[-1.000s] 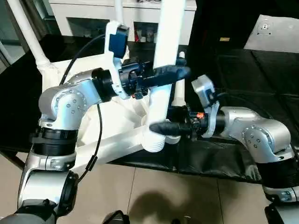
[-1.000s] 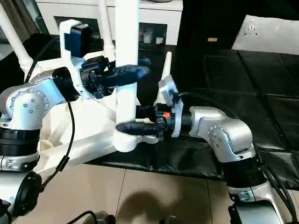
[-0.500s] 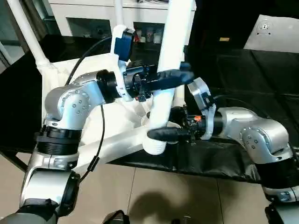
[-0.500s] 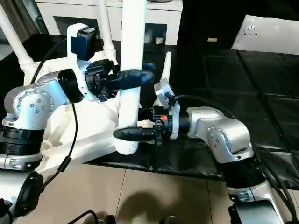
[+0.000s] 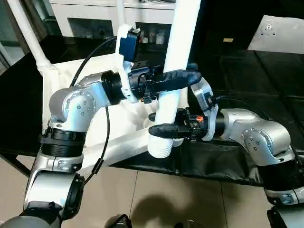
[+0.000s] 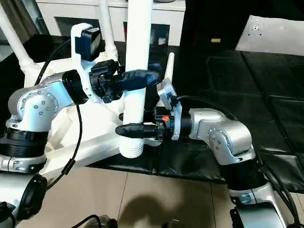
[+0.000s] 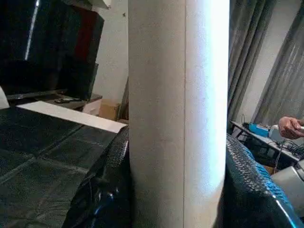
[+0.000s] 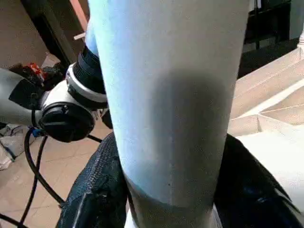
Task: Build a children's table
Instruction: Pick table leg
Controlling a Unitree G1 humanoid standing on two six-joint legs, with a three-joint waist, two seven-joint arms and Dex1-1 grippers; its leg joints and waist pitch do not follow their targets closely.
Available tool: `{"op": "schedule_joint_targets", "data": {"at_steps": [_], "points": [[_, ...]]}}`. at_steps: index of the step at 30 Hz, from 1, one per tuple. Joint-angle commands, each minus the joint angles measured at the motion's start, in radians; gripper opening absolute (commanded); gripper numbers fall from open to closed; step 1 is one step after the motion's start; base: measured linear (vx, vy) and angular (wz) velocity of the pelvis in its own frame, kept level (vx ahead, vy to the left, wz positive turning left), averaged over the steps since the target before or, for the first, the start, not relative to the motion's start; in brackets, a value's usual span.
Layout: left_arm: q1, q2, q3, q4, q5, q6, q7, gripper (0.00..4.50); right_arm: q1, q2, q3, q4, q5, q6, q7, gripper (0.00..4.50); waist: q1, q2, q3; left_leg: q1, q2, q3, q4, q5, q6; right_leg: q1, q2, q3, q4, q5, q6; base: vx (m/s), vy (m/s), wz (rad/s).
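Now, at the far left, a white leg [image 5: 29,34] already stands up at a slant from a corner of the upturned tabletop [image 5: 71,71], which lies with its ribbed underside facing up on a black-covered table [image 5: 247,76]. A second mounted leg [image 6: 106,24] rises at the far side of the top, and a thinner white tip [image 6: 169,66] pokes up just behind the right arm.

Moving right, the left gripper [image 5: 176,79] reaches in from the left, its silver forearm bent over the top and a blue-and-white camera block perched on its wrist. Its black fingers [image 7: 111,175] sit on either side of the loose leg [image 5: 176,61], closed against its smooth white shaft; from the wrist you can see the textured pads pressed to both flanks of the tube.

That leg stands nearly upright in the middle, leaning slightly to the right at the top, running out of sight above. Its ribbed, threaded end [image 5: 159,148] hangs low at the near edge of the tabletop, just over the near corner, at the table's front edge above the tiled floor [image 5: 156,199].

Further right and lower down, the right gripper [image 5: 164,130] comes in from the right and holds the same leg just above the threads, below the left one. Its fingers [image 8: 102,185] hug the shaft from both sides. Beyond, a white cabinet [image 5: 95,14] stands against the far wall.
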Motion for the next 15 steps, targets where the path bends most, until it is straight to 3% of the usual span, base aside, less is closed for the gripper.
{"op": "schedule_joint_targets", "data": {"at_steps": [1, 3, 4, 5, 7, 8, 9, 15], "points": [[-0.032, 0.000, 0.011, -0.001, 0.018, -0.015, 0.030, 1.80, -0.018, 0.006, 0.018, 0.000, 0.002, 0.005, 0.017, 1.93, 0.002, 0.003, -0.090, 0.012, 0.021, -0.007, -0.061, -0.137, 0.019, 0.064, -0.061, 0.036, -0.070, -0.136, -0.223, 0.000, 0.000, 0.00], [-0.033, -0.002, 0.014, 0.003, 0.026, -0.017, 0.048, 1.80, -0.016, 0.010, 0.021, 0.001, -0.002, 0.001, 0.014, 1.91, 0.002, 0.003, -0.090, 0.011, 0.021, -0.006, -0.060, -0.138, 0.021, 0.064, -0.061, 0.036, -0.070, -0.133, -0.226, 0.000, 0.000, 0.00], [-0.035, -0.007, 0.018, 0.004, 0.030, -0.018, 0.067, 1.80, -0.014, 0.012, 0.023, 0.002, -0.005, -0.004, 0.013, 1.91, 0.003, 0.013, -0.090, 0.011, 0.021, -0.008, -0.060, -0.144, 0.018, 0.063, -0.061, 0.035, -0.071, -0.137, -0.225, 0.000, 0.000, 0.00], [-0.038, -0.016, 0.028, 0.006, 0.024, -0.012, 0.087, 1.80, -0.012, 0.014, 0.025, 0.002, -0.008, -0.007, 0.010, 1.91, 0.002, 0.008, -0.091, 0.011, 0.022, -0.008, -0.060, -0.147, 0.016, 0.065, -0.061, 0.036, -0.070, -0.131, -0.228, 0.000, 0.000, 0.00], [-0.040, -0.032, 0.046, 0.003, -0.001, 0.005, 0.110, 1.80, -0.008, 0.018, 0.025, 0.000, -0.011, -0.012, 0.005, 1.89, 0.003, 0.011, -0.091, 0.012, 0.021, -0.007, -0.059, -0.145, 0.018, 0.064, -0.060, 0.035, -0.071, -0.120, -0.232, 0.000, 0.000, 0.00], [-0.040, -0.038, 0.052, -0.001, -0.013, 0.012, 0.114, 2.36, -0.005, 0.019, 0.025, 0.000, -0.012, -0.014, 0.003, 1.89, 0.004, 0.010, -0.091, 0.012, 0.021, -0.007, -0.059, -0.146, 0.019, 0.065, -0.061, 0.035, -0.071, -0.120, -0.233, 0.000, 0.000, 0.00], [-0.033, -0.041, 0.044, -0.026, -0.009, -0.004, 0.108, 2.50, -0.002, 0.022, 0.025, -0.003, -0.011, -0.015, -0.001, 1.89, 0.004, 0.010, -0.092, 0.011, 0.020, -0.008, -0.059, -0.145, 0.021, 0.066, -0.060, 0.034, -0.070, -0.123, -0.233, 0.000, 0.000, 0.00], [-0.011, -0.106, 0.029, -0.128, -0.042, 0.007, 0.182, 2.92, 0.020, 0.043, 0.039, -0.006, -0.032, -0.036, -0.026, 1.88, 0.003, 0.009, -0.090, 0.009, 0.022, -0.008, -0.060, -0.153, 0.025, 0.066, -0.061, 0.034, -0.073, -0.135, -0.233, 0.000, 0.000, 0.00]]}}
